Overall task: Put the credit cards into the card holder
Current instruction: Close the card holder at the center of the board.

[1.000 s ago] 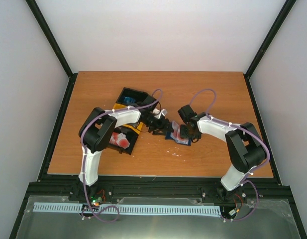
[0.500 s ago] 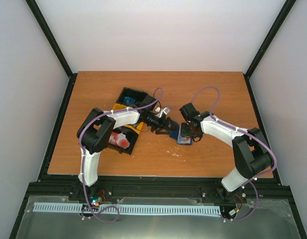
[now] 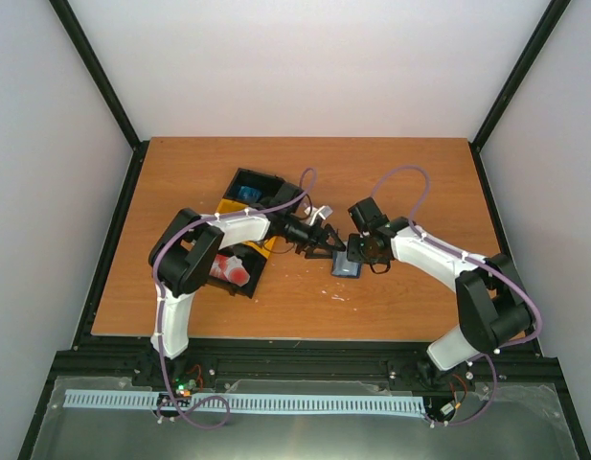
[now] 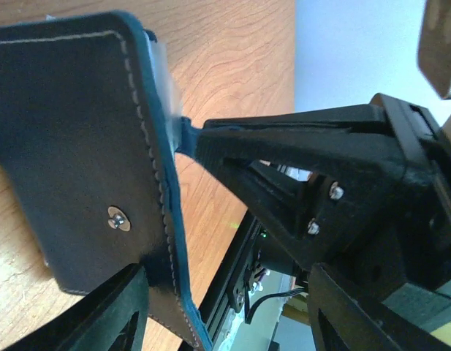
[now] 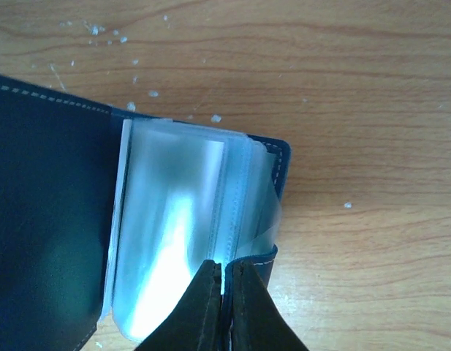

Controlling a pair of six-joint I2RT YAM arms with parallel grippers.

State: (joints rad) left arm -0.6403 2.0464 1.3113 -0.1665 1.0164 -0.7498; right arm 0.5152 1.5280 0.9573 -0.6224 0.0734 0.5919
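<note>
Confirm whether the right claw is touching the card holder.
Touching. The right wrist view shows the right claw pinching the card holder at its dark blue cover edge.

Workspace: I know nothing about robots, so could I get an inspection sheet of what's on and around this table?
Surface: wooden table, with white specks near the wallet.
Job's things: wallet mid-table, open, clear sleeves showing.
Clutter: black-and-yellow bins, red-and-white object in the near one.
Fingers: right fingers shut on the wallet's blue cover edge; left fingers open at the wallet's cover edge.
Cables: purple cables looped along both arms.
Surroundings: white walls, black frame posts.
</note>
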